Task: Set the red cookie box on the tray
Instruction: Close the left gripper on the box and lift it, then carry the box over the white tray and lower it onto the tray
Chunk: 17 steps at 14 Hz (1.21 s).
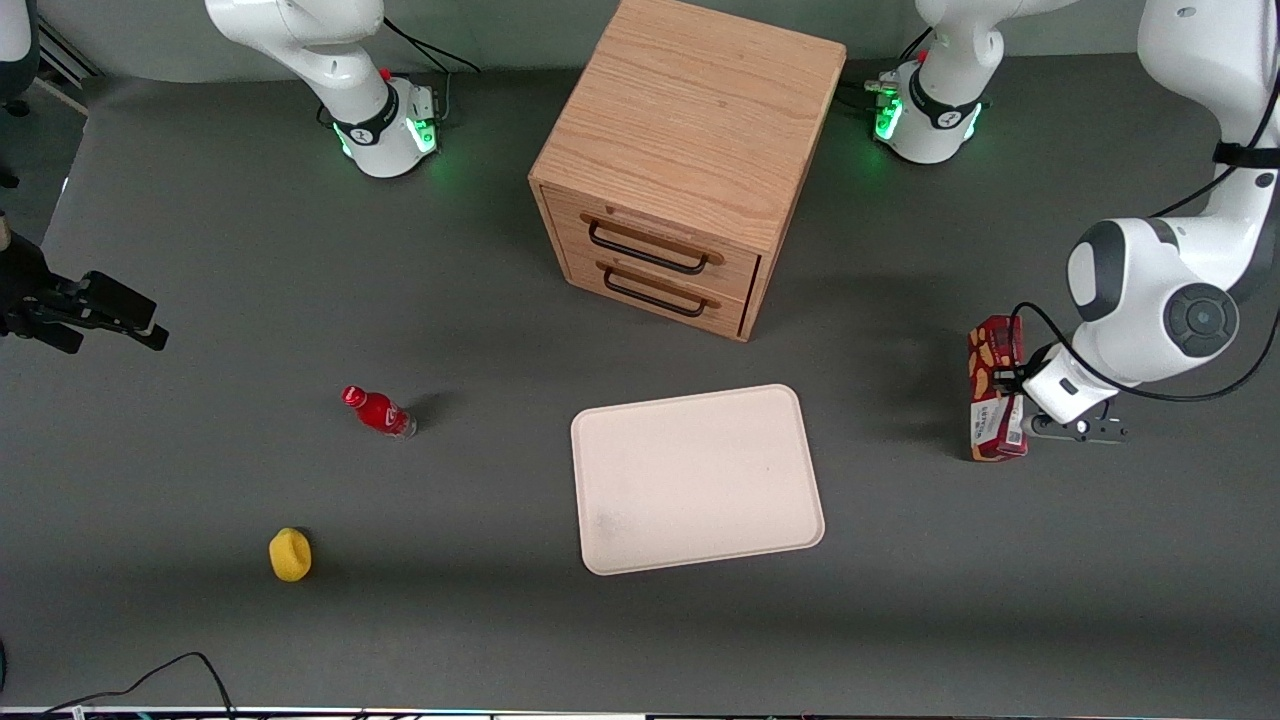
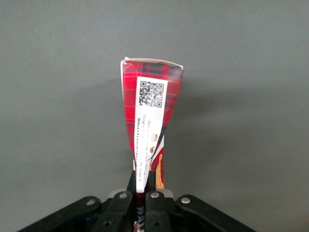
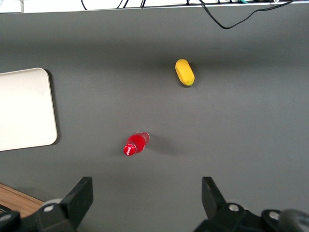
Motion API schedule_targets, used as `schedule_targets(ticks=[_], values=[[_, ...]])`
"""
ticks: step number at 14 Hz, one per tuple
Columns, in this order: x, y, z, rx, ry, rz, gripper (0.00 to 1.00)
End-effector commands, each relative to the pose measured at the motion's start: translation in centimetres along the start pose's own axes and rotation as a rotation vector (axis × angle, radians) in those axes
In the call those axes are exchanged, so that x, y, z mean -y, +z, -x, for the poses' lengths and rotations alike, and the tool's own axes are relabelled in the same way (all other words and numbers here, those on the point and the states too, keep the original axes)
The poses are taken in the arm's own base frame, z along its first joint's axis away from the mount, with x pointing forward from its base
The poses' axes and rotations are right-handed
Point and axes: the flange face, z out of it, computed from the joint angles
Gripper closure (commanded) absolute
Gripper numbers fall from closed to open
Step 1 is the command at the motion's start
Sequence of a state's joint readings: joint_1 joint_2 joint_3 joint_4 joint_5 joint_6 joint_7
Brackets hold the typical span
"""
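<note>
Nearest the front camera, a small yellow rounded object (image 1: 290, 554) is seen on the dark grey counter (image 1: 450, 620), toward the parked arm's end; a small red bottle (image 1: 379, 411) lies farther from that camera. Next in order comes the large flat cream-white rectangular tray (image 1: 697, 478), set in front of the light wooden two-drawer cabinet (image 1: 680, 160) and bare of any load.

Toward the working arm's end, the long narrow dark-red cardboard cookie box (image 1: 996, 387) is held by the left arm's black two-finger end effector (image 1: 1012, 388). In the wrist view the end effector (image 2: 141, 186) is seen closed tightly on the box (image 2: 152, 116), whose white label and code face the camera and whose end appears pinched narrow between the fingers. The box appears lifted off the counter, though this is not certain.

The grasp is judged complete and the carry not yet made: the box is well apart from the tray. A sideways transfer over the tray, a lowering and a release are called for next.

The arm is bent sharply, with its wrist turned toward the box.
</note>
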<state>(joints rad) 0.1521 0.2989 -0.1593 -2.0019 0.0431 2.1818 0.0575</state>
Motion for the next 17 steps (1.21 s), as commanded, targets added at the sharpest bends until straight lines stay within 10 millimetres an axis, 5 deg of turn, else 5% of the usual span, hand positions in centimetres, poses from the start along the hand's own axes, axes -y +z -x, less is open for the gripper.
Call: schedule_targets(ticks=[1, 5, 8, 10, 13, 17], values=[[-3.5, -3.6, -2.9, -0.004, -0.052, 0.005, 1.00], [-14.1, -6.8, -5.8, -0.022, -0.225, 0.037, 1.00], [-20.9, -5.4, -7.7, -0.031, -0.273, 0.047, 1.00], [-25.6, -2.6, -8.5, -0.020, -0.285, 0.046, 1.00], [-29.5, -0.4, -9.6, -0.034, -0.270, 0.054, 1.00], [-30.3, 1.4, -9.9, -0.055, -0.253, 0.048, 1.00]])
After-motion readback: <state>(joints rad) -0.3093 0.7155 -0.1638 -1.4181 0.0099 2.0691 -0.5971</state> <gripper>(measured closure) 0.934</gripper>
